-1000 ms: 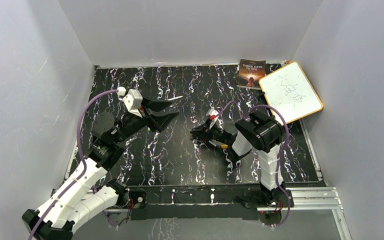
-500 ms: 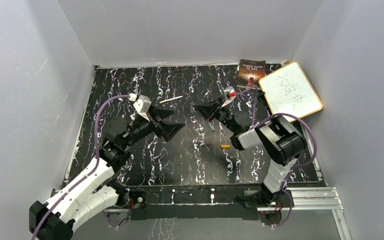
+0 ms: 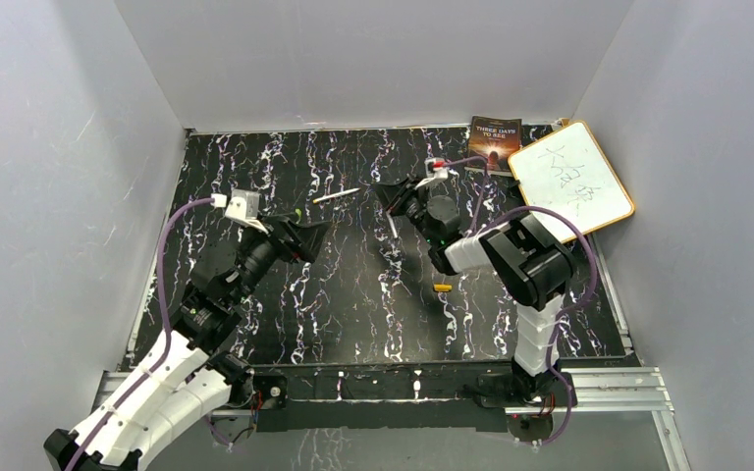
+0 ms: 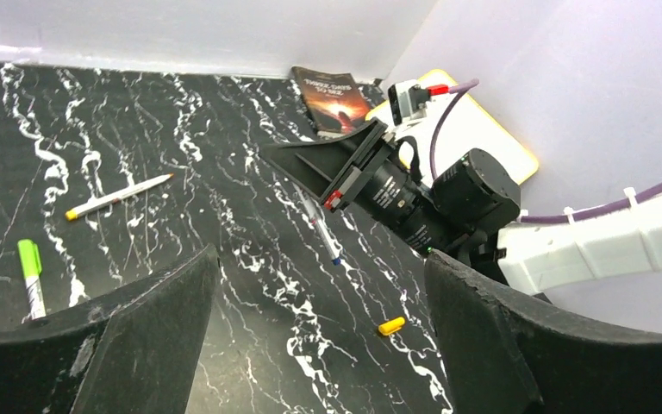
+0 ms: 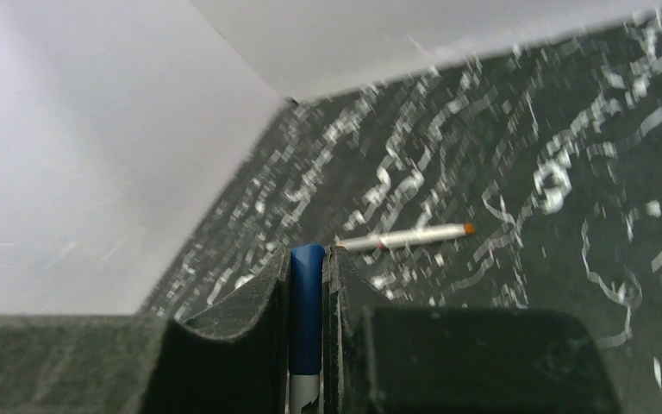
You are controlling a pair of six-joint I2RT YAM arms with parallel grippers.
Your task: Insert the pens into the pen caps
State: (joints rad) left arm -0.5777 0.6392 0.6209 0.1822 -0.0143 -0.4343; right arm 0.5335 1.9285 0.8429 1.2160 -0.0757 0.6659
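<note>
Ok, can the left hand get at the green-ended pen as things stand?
Probably yes: the left hand is open and the green-ended pen lies uncovered on the table just outside one finger, nothing against it. It would need to shift sideways first.

A black worktop (image 3: 353,314) veined with white fills the middle of the frame, with pale walls on three sides. The left end effector (image 3: 312,240) sits left of centre, its dark fingers spread and pointing right. Just above it a small green pen end (image 3: 296,212) shows. A loose pen (image 3: 337,195), thin and white, lies tilted in the upper middle. The right end effector (image 3: 387,194) points left, near that pen's right end, and a gripped pen (image 3: 394,228) juts from it toward the lower frame. An orange-yellow cap (image 3: 442,287) lies lower right of centre, apart from both arms. A book (image 3: 494,144) and a whiteboard (image 3: 570,181) sit side by side at the upper right.
</note>
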